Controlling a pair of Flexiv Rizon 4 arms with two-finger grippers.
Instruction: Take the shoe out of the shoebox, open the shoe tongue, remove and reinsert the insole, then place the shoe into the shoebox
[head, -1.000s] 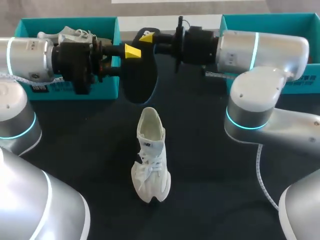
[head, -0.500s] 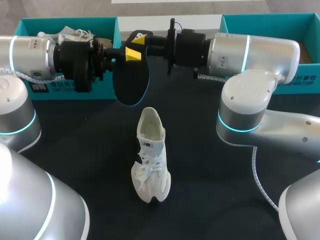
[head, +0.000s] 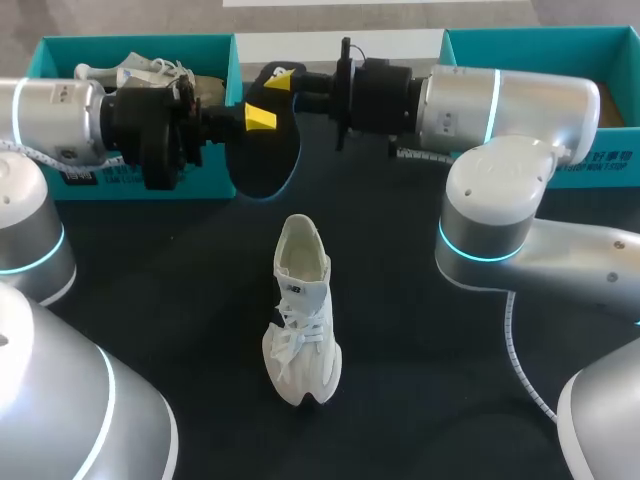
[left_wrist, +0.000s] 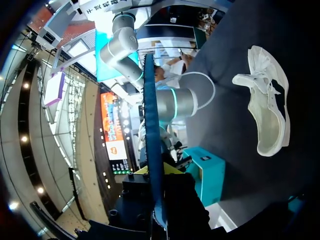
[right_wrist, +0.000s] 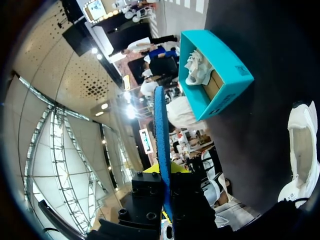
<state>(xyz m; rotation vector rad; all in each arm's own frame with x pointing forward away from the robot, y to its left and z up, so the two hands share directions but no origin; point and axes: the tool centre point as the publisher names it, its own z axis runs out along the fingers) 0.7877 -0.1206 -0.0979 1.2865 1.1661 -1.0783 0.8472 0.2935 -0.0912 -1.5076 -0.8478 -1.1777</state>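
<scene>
Far left there's the left box (head: 130, 43) with a second shoe (head: 140, 72) sitting in it. Next over, the left tool (head: 255, 120) is clamped on the insole (head: 262, 165), which is held roughly level in the air at the far side of the tabletop (head: 150, 300), between the two boxes. The right tool (head: 283, 80) is pinching the same insole near its far end, so both arms have it at once. In both wrist views it runs straight between the fingers.

The shoe (head: 300, 310) sits alone on the tabletop, nearer than the insole and well apart from it, with its heel opening toward the insole and nothing holding it. The right box (head: 520, 35) is at the far right. My guess is the shoe ends up there.

What worries me:
- With two grips on one floppy insole, if one arm pulls away before the other lets go, it'll bend, twist or pop out of a pinch.
- If both let go, it drops onto the tabletop.
- With the shoe loose, pushing the insole in could slide it or tip it over.
- The insole could buckle at the heel instead of lying flat.
</scene>
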